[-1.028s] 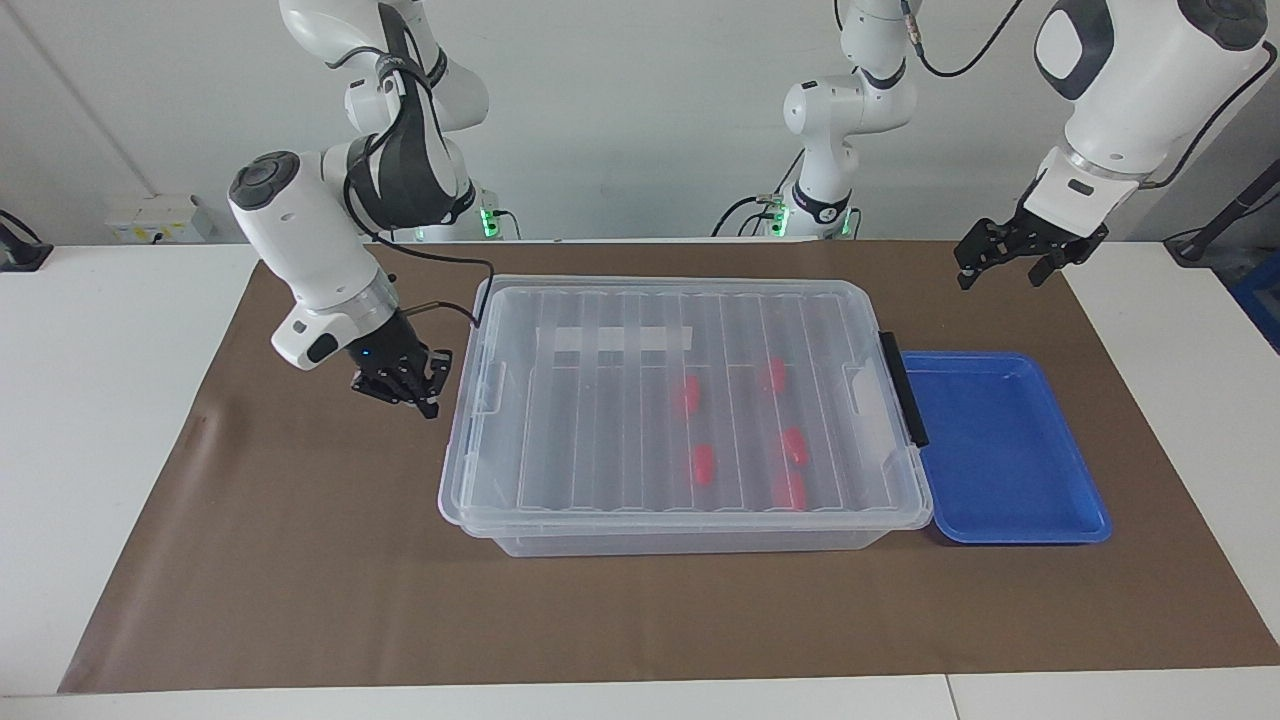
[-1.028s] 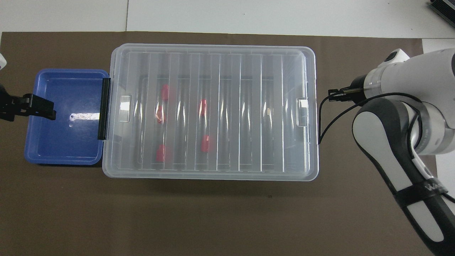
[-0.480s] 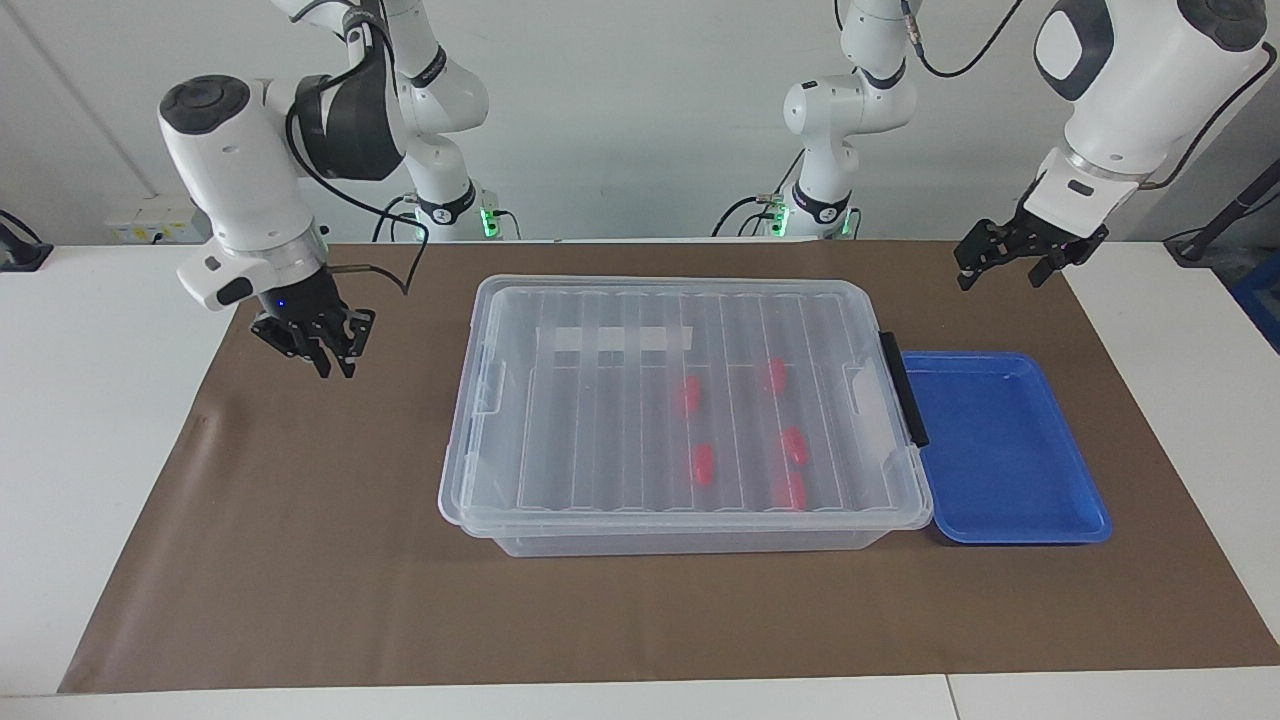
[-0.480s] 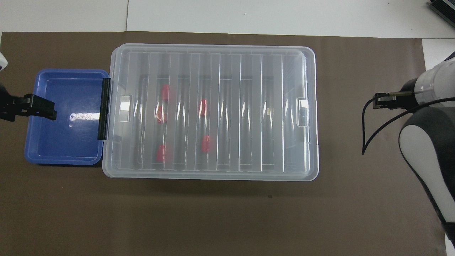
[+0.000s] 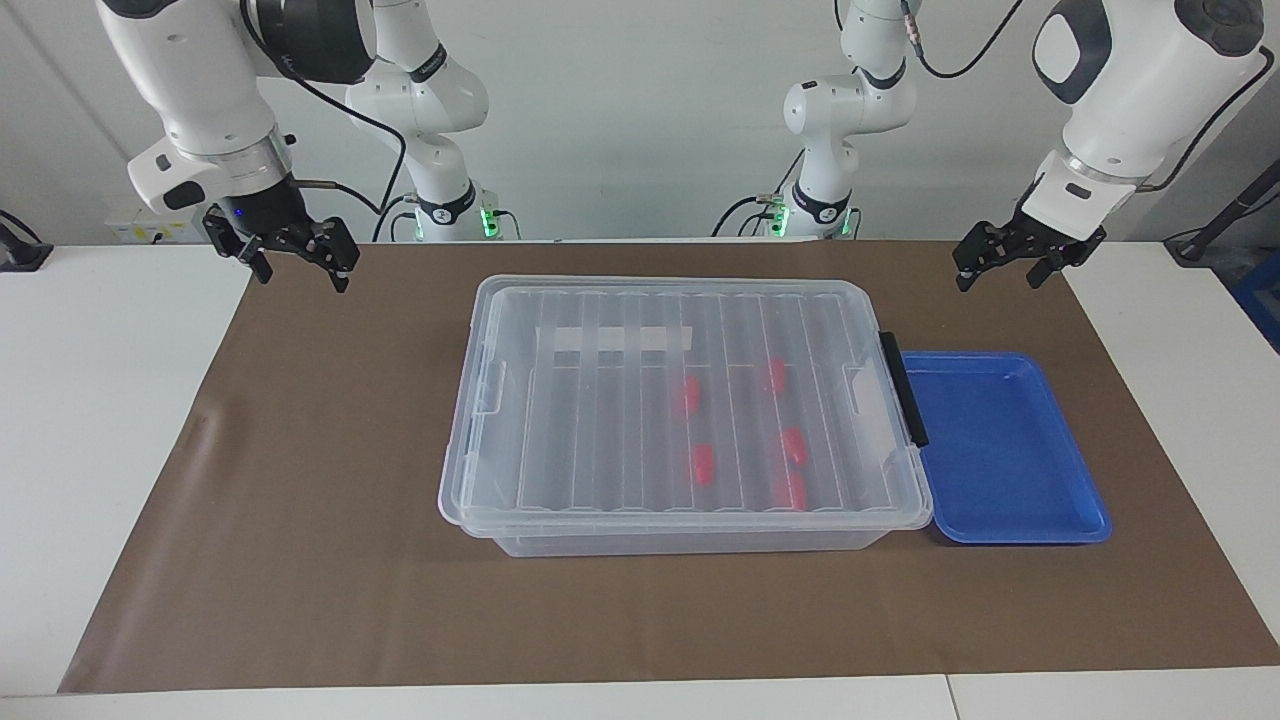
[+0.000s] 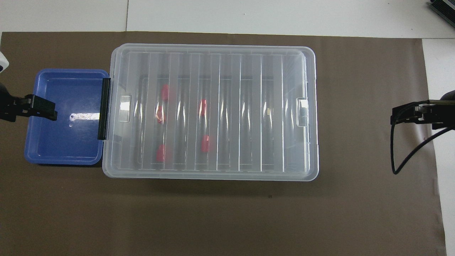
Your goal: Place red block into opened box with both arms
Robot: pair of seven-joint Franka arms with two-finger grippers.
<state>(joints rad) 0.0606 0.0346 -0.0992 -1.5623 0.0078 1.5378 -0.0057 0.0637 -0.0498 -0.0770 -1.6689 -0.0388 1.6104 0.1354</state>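
Note:
The box (image 5: 600, 400) (image 6: 227, 64) stands mid-mat, a clear bin with its ribbed lid lying flat on top and a black clip (image 5: 905, 390) at one end. Through the lid I see several red blocks (image 5: 703, 463) (image 6: 203, 106) lying on the box floor. My right gripper (image 5: 300, 277) (image 6: 408, 115) hangs open and empty over the mat, well off the box toward the right arm's end. My left gripper (image 5: 998, 280) (image 6: 39, 108) hangs open and empty, over the blue tray's outer edge in the overhead view.
A shallow blue tray (image 5: 1060, 520) (image 6: 64, 156) sits against the clip end of the box, with nothing in it. The brown mat (image 5: 300, 560) covers most of the white table. Both arm bases stand at the robots' edge.
My right gripper has lifted away from the box's end, swung out toward the right arm's end of the table, and gone from shut to open. The left arm has not moved.

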